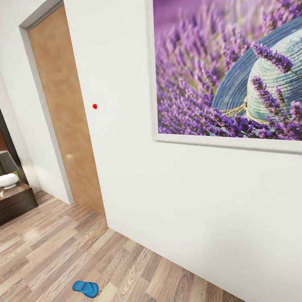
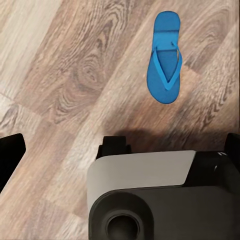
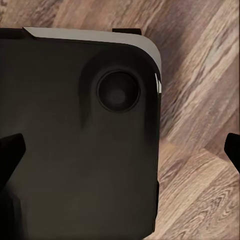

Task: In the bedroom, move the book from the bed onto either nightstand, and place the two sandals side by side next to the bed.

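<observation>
Your left pincer (image 2: 120, 150) stands open, empty, with the bright blue flat sandal (image 2: 165, 57) ahead of it on the wood-plank floor (image 2: 60, 75). The sandal is probably light and floppy; pinch its sole edge. The right pincer is open and empty too.

Wood-plank floor (image 1: 50, 260), light/brown mixed boards. One blue sandal (image 1: 85, 288) flat on it, sole down, near white wall base, well apart from dark nightstand (image 1: 13, 202) standing on floor at far left. Same sandal (image 2: 165, 56) in left wrist view, strap up, alone on planks.
</observation>
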Motion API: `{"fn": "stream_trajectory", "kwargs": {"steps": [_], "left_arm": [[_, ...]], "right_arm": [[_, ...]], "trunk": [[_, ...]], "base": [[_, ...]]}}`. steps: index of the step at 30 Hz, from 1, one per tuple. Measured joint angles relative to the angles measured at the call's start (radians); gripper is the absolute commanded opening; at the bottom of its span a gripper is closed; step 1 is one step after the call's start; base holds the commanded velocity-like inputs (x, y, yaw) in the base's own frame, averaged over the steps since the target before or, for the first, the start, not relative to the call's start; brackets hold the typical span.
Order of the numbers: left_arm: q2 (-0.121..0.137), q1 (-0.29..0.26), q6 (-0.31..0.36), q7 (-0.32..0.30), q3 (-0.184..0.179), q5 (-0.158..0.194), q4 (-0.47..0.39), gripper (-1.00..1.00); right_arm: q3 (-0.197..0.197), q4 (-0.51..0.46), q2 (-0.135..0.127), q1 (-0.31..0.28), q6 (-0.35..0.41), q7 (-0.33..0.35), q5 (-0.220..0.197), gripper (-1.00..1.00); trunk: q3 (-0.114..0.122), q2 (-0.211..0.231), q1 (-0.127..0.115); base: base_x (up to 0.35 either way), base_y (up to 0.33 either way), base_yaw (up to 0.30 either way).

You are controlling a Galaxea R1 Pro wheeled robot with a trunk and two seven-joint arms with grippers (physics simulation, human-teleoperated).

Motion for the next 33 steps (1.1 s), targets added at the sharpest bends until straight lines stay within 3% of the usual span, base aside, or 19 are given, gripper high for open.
{"fn": "stream_trajectory", "kwargs": {"steps": [33], "left_arm": [[-0.002, 0.0, 0.004, -0.003, 0.003, 0.006, -0.022, 1.0]], "right_arm": [[0.0, 0.0, 0.0, 0.0, 0.0, 0.0, 0.0, 1.0]], "trunk": [[0.0, 0.0, 0.0]], "base": [[0.0, -0.01, 0.0]]}}
